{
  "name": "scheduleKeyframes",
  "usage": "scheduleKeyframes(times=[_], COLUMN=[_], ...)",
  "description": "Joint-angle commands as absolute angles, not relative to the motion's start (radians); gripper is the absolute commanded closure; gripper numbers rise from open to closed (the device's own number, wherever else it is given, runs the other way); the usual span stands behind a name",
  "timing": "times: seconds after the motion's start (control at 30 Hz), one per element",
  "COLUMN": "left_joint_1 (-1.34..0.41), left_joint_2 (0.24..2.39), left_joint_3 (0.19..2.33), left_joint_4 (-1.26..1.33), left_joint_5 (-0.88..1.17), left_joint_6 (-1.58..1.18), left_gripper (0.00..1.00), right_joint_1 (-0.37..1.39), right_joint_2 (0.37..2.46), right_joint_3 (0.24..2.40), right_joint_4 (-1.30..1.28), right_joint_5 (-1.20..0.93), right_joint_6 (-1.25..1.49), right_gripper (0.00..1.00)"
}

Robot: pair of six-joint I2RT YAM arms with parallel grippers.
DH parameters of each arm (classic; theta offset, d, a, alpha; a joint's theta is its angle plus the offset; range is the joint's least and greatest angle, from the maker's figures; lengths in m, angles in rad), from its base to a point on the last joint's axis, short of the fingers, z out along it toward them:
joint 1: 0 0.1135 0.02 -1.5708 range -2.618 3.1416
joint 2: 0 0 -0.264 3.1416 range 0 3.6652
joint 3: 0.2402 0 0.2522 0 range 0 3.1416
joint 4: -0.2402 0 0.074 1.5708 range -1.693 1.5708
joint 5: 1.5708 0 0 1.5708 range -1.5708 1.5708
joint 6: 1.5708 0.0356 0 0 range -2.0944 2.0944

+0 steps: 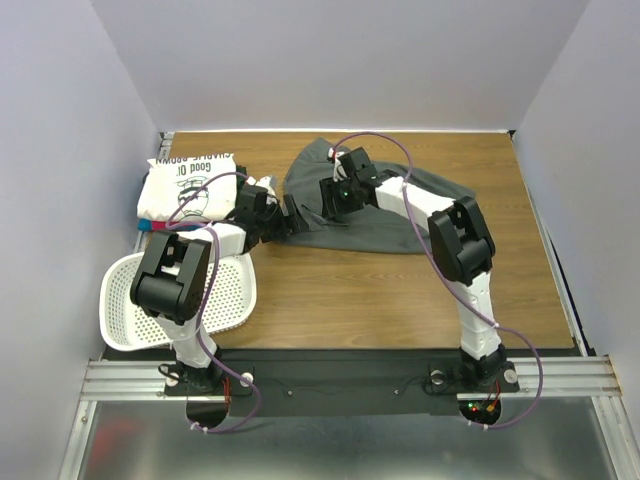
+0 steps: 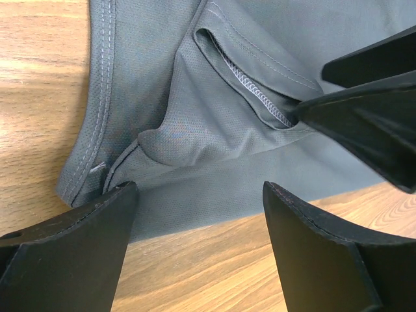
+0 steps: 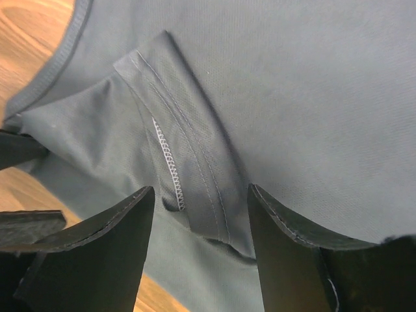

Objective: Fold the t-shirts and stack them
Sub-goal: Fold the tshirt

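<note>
Top view: charcoal t-shirt point(image 1: 400, 220) at desk's point(image 1: 400, 290) far middle; folded stack point(image 1: 190, 185), far-left corner.
Left wrist: left pincer point(image 2: 198, 192) spread over sleeve point(image 2: 195, 130).
Right wrist: right pincer point(image 3: 201, 195) spread astride sleeve seam point(image 3: 166, 156).
Risk: crowded pincers may collide.

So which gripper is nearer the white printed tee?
Left. The left gripper is by the white printed tee, at the grey shirt's edge; the right gripper is farther, over that shirt.
</note>
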State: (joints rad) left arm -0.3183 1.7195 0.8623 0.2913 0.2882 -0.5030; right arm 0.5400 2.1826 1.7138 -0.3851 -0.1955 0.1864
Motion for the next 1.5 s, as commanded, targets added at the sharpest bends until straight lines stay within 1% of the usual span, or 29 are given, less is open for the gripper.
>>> scheduleKeyframes(times=[0.0,0.17,0.27,0.33,0.37,0.4,0.43,0.47,0.63,0.73,0.87,0.9,0.93,0.97,1.03,1.07,1.33,1.47], left_joint_1=[-0.308,-0.299,-0.296,-0.295,-0.293,-0.291,-0.290,-0.288,-0.281,-0.275,-0.268,-0.267,-0.267,-0.264,-0.262,-0.262,-0.259,-0.259], left_joint_2=[1.710,1.713,1.713,1.713,1.712,1.712,1.713,1.712,1.713,1.718,1.727,1.729,1.727,1.727,1.724,1.723,1.717,1.717], left_joint_3=[0.847,0.841,0.836,0.834,0.831,0.828,0.827,0.821,0.801,0.792,0.778,0.776,0.775,0.773,0.767,0.765,0.767,0.767], left_joint_4=[0.316,0.321,0.325,0.325,0.325,0.327,0.327,0.328,0.337,0.342,0.353,0.354,0.356,0.357,0.359,0.357,0.360,0.368], left_joint_5=[0.299,0.311,0.314,0.314,0.316,0.316,0.318,0.319,0.319,0.321,0.330,0.330,0.328,0.328,0.330,0.330,0.336,0.344], left_joint_6=[-0.499,-0.500,-0.502,-0.503,-0.503,-0.502,-0.503,-0.502,-0.502,-0.503,-0.508,-0.508,-0.506,-0.506,-0.506,-0.506,-0.509,-0.517], left_gripper=[0.11,0.11,0.10,0.11,0.10,0.11,0.11,0.11,0.10,0.10,0.11,0.10,0.11,0.11,0.10,0.10,0.10,0.10], right_joint_1=[0.551,0.558,0.557,0.557,0.557,0.558,0.557,0.558,0.557,0.557,0.557,0.555,0.555,0.551,0.542,0.541,0.548,0.561], right_joint_2=[2.192,2.209,2.215,2.218,2.220,2.221,2.226,2.226,2.230,2.233,2.247,2.249,2.250,2.252,2.252,2.250,2.106,2.008], right_joint_3=[1.740,1.741,1.741,1.744,1.747,1.755,1.759,1.766,1.802,1.816,1.828,1.827,1.827,1.825,1.818,1.816,1.726,1.637], right_joint_4=[-0.354,-0.368,-0.377,-0.382,-0.383,-0.385,-0.388,-0.390,-0.390,-0.388,-0.390,-0.390,-0.390,-0.390,-0.390,-0.391,-0.350,-0.304], right_joint_5=[-0.206,-0.158,-0.143,-0.121,-0.114,-0.097,-0.089,-0.083,-0.015,0.041,0.139,0.165,0.188,0.207,0.241,0.250,0.149,0.054], right_joint_6=[0.166,0.156,0.153,0.152,0.150,0.150,0.150,0.150,0.178,0.201,0.212,0.215,0.215,0.216,0.219,0.218,0.152,0.106], right_gripper=[0.36,0.42,0.49,0.54,0.59,0.62,0.67,0.70,0.75,0.73,0.66,0.61,0.61,0.57,0.52,0.52,0.41,0.38])
